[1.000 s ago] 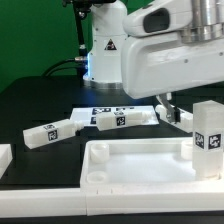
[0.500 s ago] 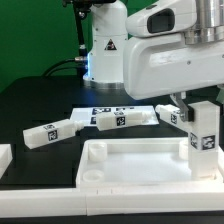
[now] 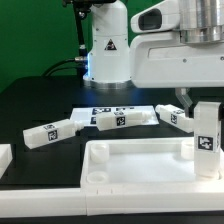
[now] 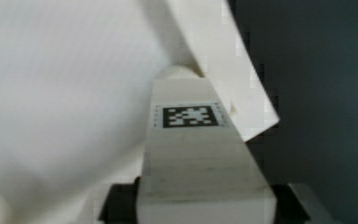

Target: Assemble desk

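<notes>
The desk top (image 3: 135,172), a white flat tray-like panel with a raised rim, lies in the foreground of the exterior view. My gripper (image 3: 203,100) is shut on a white square leg (image 3: 208,135) with a black-and-white tag and holds it upright over the top's corner at the exterior view's right. In the wrist view the leg (image 4: 197,150) runs from between the dark fingers (image 4: 126,203) down to the white top (image 4: 69,90); my gripper (image 4: 202,203) grips its near end. Whether the leg's lower end sits in a socket is hidden.
Three loose tagged legs lie on the black table behind the top: one on the left (image 3: 48,132), one in the middle (image 3: 120,120), one further right (image 3: 172,116). The marker board (image 3: 108,107) lies behind them. White border bars (image 3: 30,203) run along the front and left. The robot base (image 3: 105,45) stands behind.
The arm and the held leg have shifted slightly to the exterior view's right over the top's corner. The loose legs have not moved.
</notes>
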You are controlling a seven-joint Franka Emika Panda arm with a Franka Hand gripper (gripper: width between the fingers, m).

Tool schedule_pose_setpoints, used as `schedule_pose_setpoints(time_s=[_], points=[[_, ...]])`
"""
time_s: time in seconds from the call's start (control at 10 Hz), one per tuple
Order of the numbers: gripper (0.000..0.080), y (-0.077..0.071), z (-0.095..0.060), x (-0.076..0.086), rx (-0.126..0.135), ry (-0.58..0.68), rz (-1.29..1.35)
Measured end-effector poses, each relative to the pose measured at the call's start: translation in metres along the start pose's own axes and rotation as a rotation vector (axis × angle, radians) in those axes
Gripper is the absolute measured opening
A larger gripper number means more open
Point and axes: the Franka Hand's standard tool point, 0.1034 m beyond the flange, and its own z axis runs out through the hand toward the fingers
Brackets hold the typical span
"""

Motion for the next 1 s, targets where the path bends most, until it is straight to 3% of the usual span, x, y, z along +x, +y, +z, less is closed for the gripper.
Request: schedule_pose_setpoints(time_s=[0.1, 0.5, 0.7, 0.9, 1.0], points=[[0.0284, -0.0003, 0.0000, 0.0009, -0.003, 0.012, 0.175], [0.0285, 0.0007, 0.0003, -0.0005, 0.012, -0.001, 0.411], [0.0285, -0.0053, 0.0015, -0.0085, 0.037, 0.016, 0.763], [0.0285, -0.0042, 0.0018, -0.0082, 0.031, 0.018, 0.657], [0.0397, -0.0022, 0.0022, -0.0076, 0.021, 0.020, 0.488]])
